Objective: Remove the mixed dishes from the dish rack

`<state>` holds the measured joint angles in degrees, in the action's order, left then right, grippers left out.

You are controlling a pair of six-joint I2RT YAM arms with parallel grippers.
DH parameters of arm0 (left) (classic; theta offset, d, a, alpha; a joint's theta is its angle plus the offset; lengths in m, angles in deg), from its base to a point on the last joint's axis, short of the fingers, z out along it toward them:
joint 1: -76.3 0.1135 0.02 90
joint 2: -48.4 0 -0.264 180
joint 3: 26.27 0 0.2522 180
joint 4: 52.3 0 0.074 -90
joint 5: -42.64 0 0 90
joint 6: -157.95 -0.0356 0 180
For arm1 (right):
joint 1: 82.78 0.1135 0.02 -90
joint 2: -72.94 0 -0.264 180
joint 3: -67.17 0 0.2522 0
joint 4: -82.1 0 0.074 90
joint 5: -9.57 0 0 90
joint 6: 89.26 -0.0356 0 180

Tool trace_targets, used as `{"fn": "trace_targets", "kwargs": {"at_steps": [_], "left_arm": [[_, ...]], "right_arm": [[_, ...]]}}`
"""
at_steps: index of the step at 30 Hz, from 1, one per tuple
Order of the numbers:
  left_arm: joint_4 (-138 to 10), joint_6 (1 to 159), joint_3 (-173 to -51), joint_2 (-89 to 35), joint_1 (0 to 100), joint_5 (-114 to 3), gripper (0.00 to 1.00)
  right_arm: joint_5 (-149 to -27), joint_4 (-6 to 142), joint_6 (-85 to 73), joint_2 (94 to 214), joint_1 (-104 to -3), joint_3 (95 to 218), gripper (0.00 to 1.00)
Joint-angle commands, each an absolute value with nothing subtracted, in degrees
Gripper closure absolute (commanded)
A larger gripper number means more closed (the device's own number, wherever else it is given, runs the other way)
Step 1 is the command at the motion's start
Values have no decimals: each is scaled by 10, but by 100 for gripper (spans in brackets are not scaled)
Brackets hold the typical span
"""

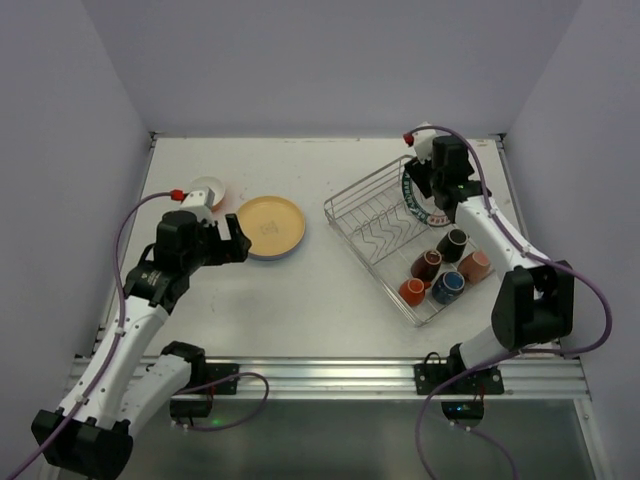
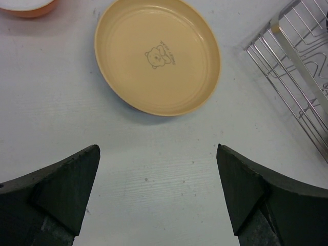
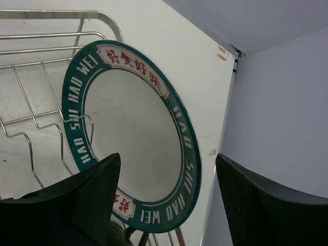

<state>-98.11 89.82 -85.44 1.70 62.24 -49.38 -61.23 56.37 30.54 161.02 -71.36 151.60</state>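
The silver wire dish rack [image 1: 375, 235] stands at the right. A white plate with a dark green lettered rim [image 1: 418, 205] stands upright at its far end. Several small mugs lie at its near end, among them black [image 1: 452, 243], brown [image 1: 426, 264] and blue [image 1: 447, 287]. My right gripper [image 1: 420, 182] is open, and in the right wrist view [image 3: 166, 200] the plate [image 3: 133, 123] stands with its rim between the jaws. A tan plate [image 1: 272, 227] and an orange bowl [image 1: 207, 190] sit on the table. My left gripper [image 1: 240, 243] is open and empty just before the tan plate [image 2: 158, 54].
The table [image 1: 330, 300] is walled at the back and both sides. The rack's corner [image 2: 302, 66] shows at the right of the left wrist view, and the orange bowl [image 2: 25, 7] at its top left. A soft shadow shows under the tan plate's near edge.
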Motion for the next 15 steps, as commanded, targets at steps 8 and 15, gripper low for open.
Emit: {"fn": "trace_targets", "kwargs": {"at_steps": [8, 15], "left_arm": [[-959, 888, -847, 38, 593, -497, 0], [-958, 885, -847, 26, 591, -509, 0]], "right_arm": [[-721, 504, 338, 1629, -762, 1578, 39], [-801, 422, 342, 1647, -800, 1635, 43]]}}
